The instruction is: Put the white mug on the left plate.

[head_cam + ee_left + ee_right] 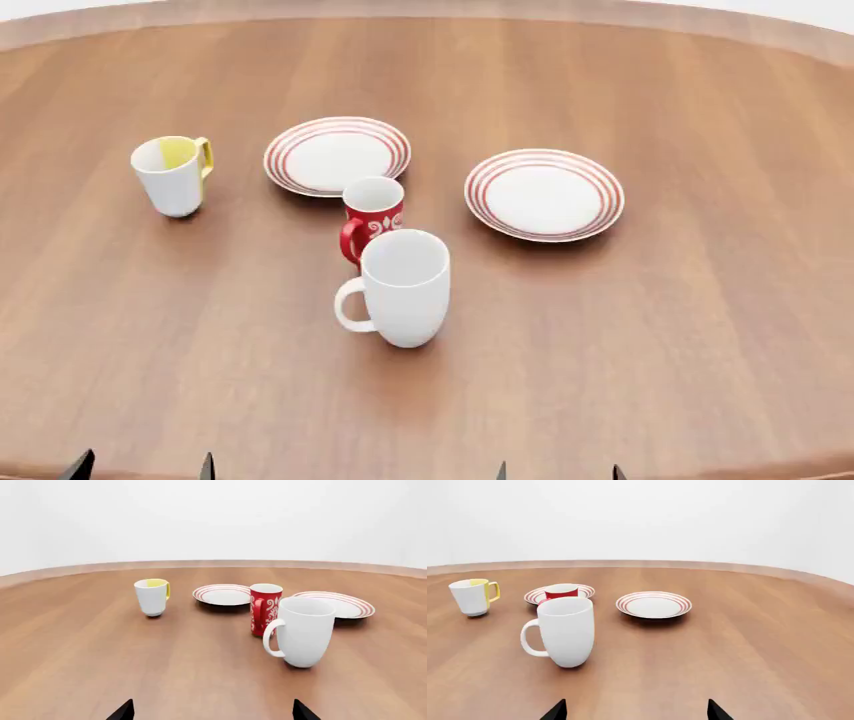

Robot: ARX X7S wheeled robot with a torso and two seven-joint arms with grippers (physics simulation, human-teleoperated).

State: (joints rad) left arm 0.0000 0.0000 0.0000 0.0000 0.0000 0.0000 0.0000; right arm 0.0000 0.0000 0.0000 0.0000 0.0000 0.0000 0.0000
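The tall white mug (402,288) stands upright near the middle of the wooden table, handle toward the left; it also shows in the left wrist view (303,631) and the right wrist view (564,631). The left plate (336,155), white with red rings, lies behind it, empty; it also shows in the left wrist view (223,594) and the right wrist view (534,595). My left gripper (143,467) and right gripper (558,472) sit at the table's near edge, both open and empty, well short of the mug. Only their fingertips (122,711) (554,711) show.
A small red mug with white swirls (372,215) stands between the white mug and the left plate. A white mug with yellow inside (171,174) stands at the left. A second red-ringed plate (545,194) lies at the right. The round table's rim (747,25) curves behind.
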